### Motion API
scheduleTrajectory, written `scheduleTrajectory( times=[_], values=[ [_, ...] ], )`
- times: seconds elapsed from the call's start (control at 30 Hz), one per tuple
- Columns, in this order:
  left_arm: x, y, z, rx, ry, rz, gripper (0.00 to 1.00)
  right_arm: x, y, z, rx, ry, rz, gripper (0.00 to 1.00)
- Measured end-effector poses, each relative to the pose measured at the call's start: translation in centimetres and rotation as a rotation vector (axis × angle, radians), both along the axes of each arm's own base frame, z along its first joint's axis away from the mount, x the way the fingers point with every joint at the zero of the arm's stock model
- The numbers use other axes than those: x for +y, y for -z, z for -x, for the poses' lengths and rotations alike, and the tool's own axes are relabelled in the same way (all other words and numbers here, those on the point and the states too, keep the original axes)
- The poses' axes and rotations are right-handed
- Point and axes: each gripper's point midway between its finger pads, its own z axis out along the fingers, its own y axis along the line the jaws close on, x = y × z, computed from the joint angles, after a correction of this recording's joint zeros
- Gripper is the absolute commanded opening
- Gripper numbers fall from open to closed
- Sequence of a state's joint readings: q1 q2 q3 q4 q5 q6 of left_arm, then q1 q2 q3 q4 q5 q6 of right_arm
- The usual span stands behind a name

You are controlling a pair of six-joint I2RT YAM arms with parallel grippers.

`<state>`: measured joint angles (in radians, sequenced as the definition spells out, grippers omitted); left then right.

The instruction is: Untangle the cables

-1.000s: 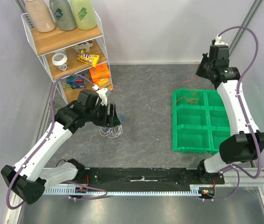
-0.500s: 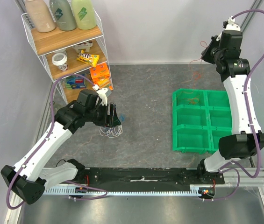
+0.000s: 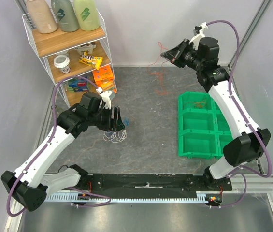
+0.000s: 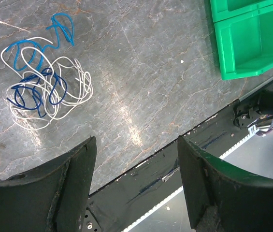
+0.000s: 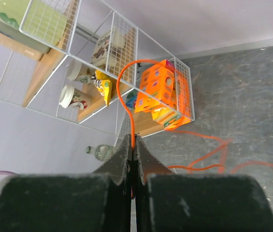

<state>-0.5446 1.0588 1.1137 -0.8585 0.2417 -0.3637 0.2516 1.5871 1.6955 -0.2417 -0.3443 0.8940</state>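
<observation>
A tangle of thin white and blue cables point(image 4: 42, 82) lies on the grey table, also seen in the top view point(image 3: 117, 137). My left gripper point(image 3: 117, 119) hovers above the table to the near side of that tangle, open and empty, its dark fingers point(image 4: 73, 183) framing bare table in the left wrist view. My right gripper point(image 3: 167, 54) is raised at the back centre, shut on a thin orange cable point(image 5: 125, 96). That orange cable point(image 3: 158, 77) dangles down and trails on the table. More orange strands point(image 3: 197, 102) lie in the green bin's back-left compartment.
A white wire shelf point(image 3: 105, 43) with bottles, snacks and orange boxes stands at the back left. The green compartment bin point(image 3: 180, 140) sits on the right. A black rail point(image 3: 146, 182) with the arm bases runs along the near edge.
My right arm swung left from the back right corner to the back centre, drawing the orange cable away from the green bin and over the table. The left arm has not moved.
</observation>
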Motion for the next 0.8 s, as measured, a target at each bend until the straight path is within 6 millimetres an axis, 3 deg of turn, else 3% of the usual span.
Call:
scheduleTrajectory(
  times=[0.07,0.17,0.33,0.4,0.63,0.8],
  values=[
    [0.0,0.0,0.0,0.000,0.000,0.000,0.74,1.1,0.0,0.4,0.003,-0.031,-0.017,0.00],
    [0.0,0.0,0.0,-0.001,0.000,0.001,0.74,0.6,-1.0,0.1,-0.025,-0.018,-0.017,0.00],
    [0.0,-0.1,0.0,-0.002,0.000,0.001,0.74,-2.5,-4.2,-1.0,-0.103,0.067,0.029,0.00],
    [0.0,-0.1,0.0,-0.003,0.000,0.002,0.74,-4.2,-4.5,-1.2,-0.113,0.107,0.055,0.00],
    [0.0,-0.2,0.1,-0.006,0.000,0.004,0.74,-12.3,-2.3,-1.0,-0.075,0.295,0.230,0.00],
    [0.0,-0.3,0.0,-0.008,0.000,0.005,0.74,-16.0,2.4,0.9,-0.010,0.373,0.380,0.00]
  ],
)
